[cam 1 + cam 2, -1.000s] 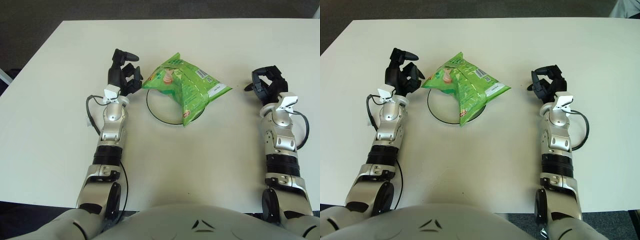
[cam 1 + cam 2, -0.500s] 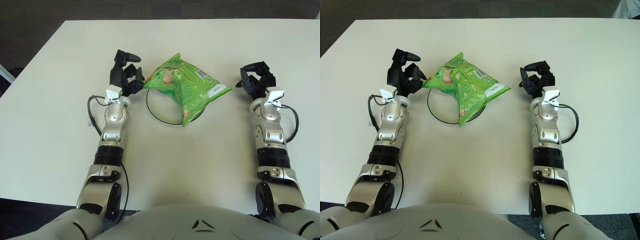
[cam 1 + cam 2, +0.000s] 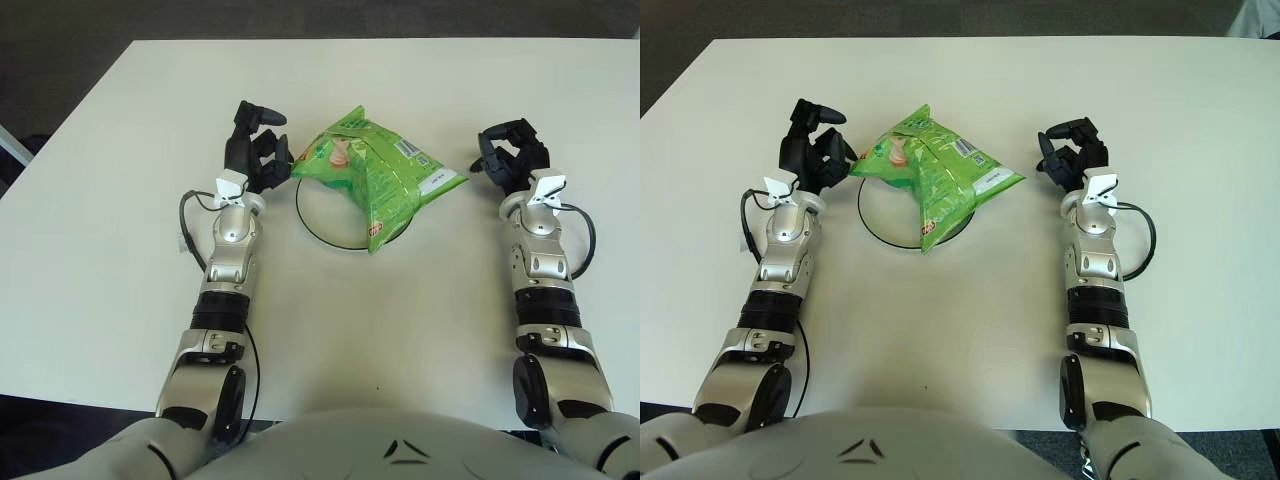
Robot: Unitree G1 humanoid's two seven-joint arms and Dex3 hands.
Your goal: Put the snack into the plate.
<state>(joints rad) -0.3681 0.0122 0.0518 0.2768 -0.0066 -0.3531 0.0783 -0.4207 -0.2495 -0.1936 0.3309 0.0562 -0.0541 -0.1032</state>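
Note:
A green snack bag point(image 3: 375, 175) lies across a white plate with a thin dark rim point(image 3: 316, 231) at the table's middle; its right end hangs past the plate. My left hand point(image 3: 257, 152) is just left of the bag's left corner, fingers loosely spread and holding nothing; I cannot tell whether they touch the bag. My right hand point(image 3: 510, 158) is just right of the bag's right corner, fingers relaxed and open, a small gap from it.
The white table point(image 3: 400, 320) has its far edge at the top and its near edge by my torso. Black cables loop beside each forearm point(image 3: 185, 225).
My right hand has moved left toward the bag's right corner. My left hand has shifted slightly right, staying by the bag's left corner. The bag has not moved.

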